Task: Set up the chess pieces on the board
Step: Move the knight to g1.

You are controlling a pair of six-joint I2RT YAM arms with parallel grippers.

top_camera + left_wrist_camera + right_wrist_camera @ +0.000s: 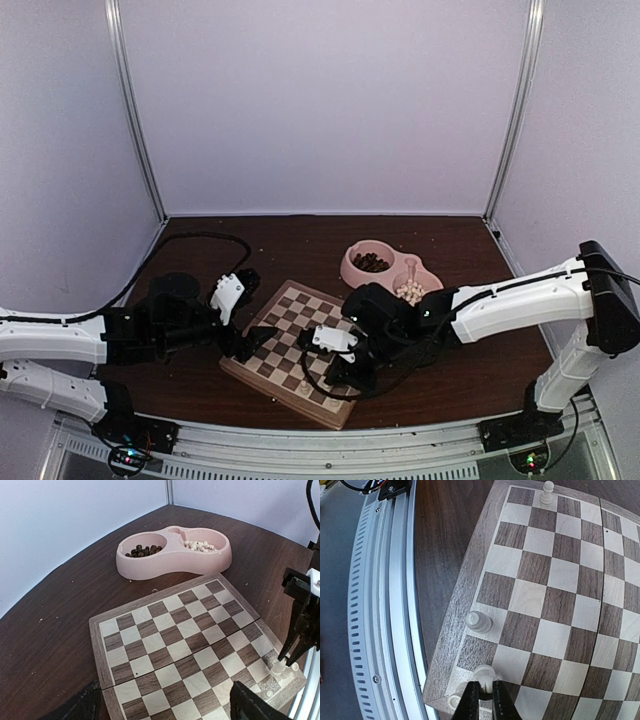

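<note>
The board (pixel 285 345) lies flat between my arms. In the right wrist view my right gripper (pixel 483 684) is shut on a cream chess piece (pixel 485 671), held upright at the board's (pixel 555 580) near corner squares. More cream pieces stand on the edge row: one beside it (pixel 479 622), one at the corner (pixel 454 700), one farther along (pixel 547 491). My left gripper (pixel 165 694) is open and empty, well above the board's (pixel 175 635) left edge. It sees the right gripper (pixel 295 652) over the pieces (pixel 279 669).
A pink double bowl (pixel 390 268) stands behind the board, with dark pieces (pixel 144 550) in its left cup and cream pieces (pixel 199 545) in its right cup. A metal rail (pixel 375 605) runs along the table's near edge. White walls enclose the table.
</note>
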